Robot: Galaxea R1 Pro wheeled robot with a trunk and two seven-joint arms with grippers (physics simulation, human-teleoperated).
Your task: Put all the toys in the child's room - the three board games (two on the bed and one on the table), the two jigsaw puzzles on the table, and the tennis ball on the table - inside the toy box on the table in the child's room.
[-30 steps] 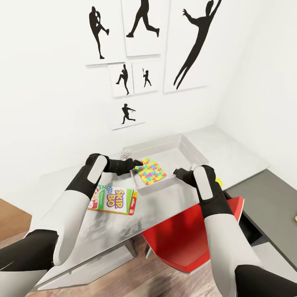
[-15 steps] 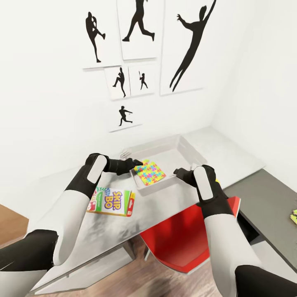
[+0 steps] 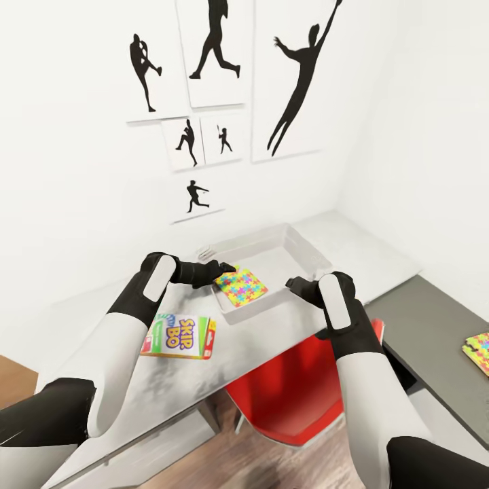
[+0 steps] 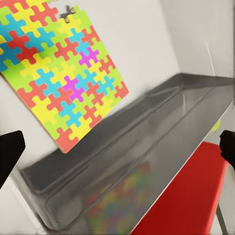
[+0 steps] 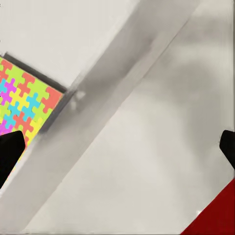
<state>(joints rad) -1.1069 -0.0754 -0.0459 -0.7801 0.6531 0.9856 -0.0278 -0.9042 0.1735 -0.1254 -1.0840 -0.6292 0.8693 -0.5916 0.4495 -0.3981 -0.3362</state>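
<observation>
Left pincer (image 3: 224,273), its fingers spread and holding nothing, is hovering over the jigsaw puzzle (image 3: 240,286) lying inside the toy box (image 3: 309,248), while the SKIP BO box (image 3: 178,335) is lying on the tabletop (image 3: 360,251) nearer the left arm than the empty, open right pincer (image 3: 293,283).

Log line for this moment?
jigsaw puzzle in toy box | SKIP BO game on table | left gripper open | right gripper open, empty

You can read "SKIP BO" in blue and yellow letters on the white lid of the board game box (image 3: 178,336) lying flat on the worktop (image 3: 272,339). Smaller print on its green end is too blurred to read.
</observation>
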